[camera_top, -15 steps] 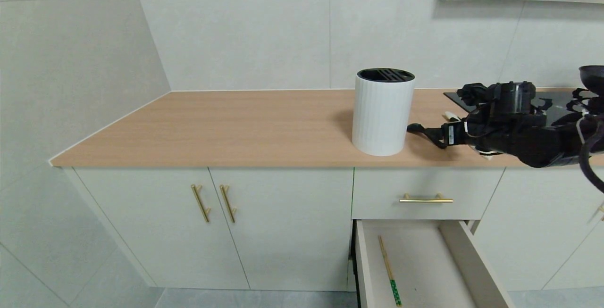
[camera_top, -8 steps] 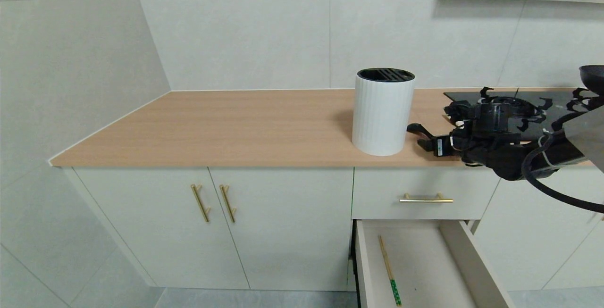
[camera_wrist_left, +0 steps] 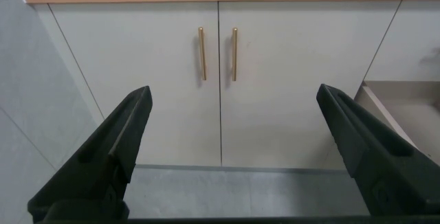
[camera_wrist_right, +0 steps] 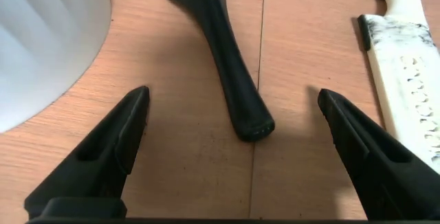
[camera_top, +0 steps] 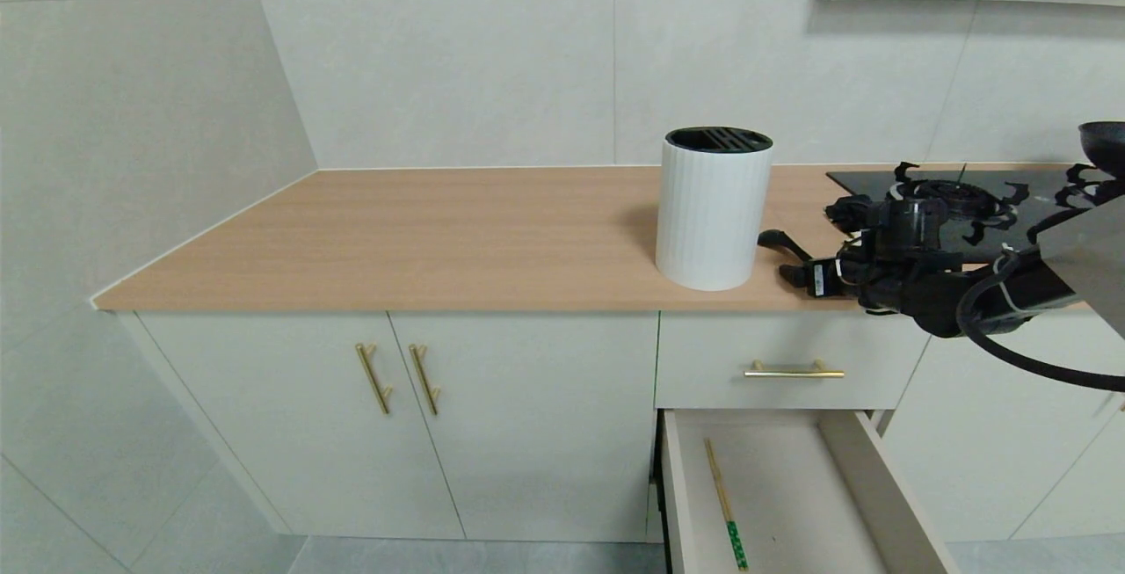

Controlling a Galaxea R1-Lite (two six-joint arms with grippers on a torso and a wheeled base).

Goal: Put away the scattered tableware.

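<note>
Tableware on the light wooden desk (camera_top: 439, 231) is what the right arm is working on. A black utensil (camera_wrist_right: 230, 66) with a slim tapered handle lies flat just right of the tall white ribbed cylindrical holder (camera_top: 714, 209) with its black slotted top. A white knife (camera_wrist_right: 405, 80) with a speckled, patterned blade lies just beside the utensil on its right, apart from it. Farther right is the black glass hob (camera_top: 958, 192).

The right end effector (camera_wrist_right: 230, 107) hangs low over the desk with its fingers spread wide and holding nothing. The blunt near end of the black utensil lies between them. The left end effector (camera_wrist_left: 234, 97), also wide and empty, is held low, facing the pale cabinet doors (camera_wrist_left: 220, 80) with brass bar handles.

Below the desk edge a pale drawer (camera_top: 672, 486) stands pulled open, with a pair of wooden chopsticks (camera_top: 725, 504) with green ends lying along its left side.

The step in hand looks like the approach to the black utensil, with the grasp not yet made. The next move probably calls for a firm close and a straight lift. The lift needs to avoid nudging the white knife or the holder. The chopsticks suggest the drawer as the destination, though the slotted holder is also possible.
</note>
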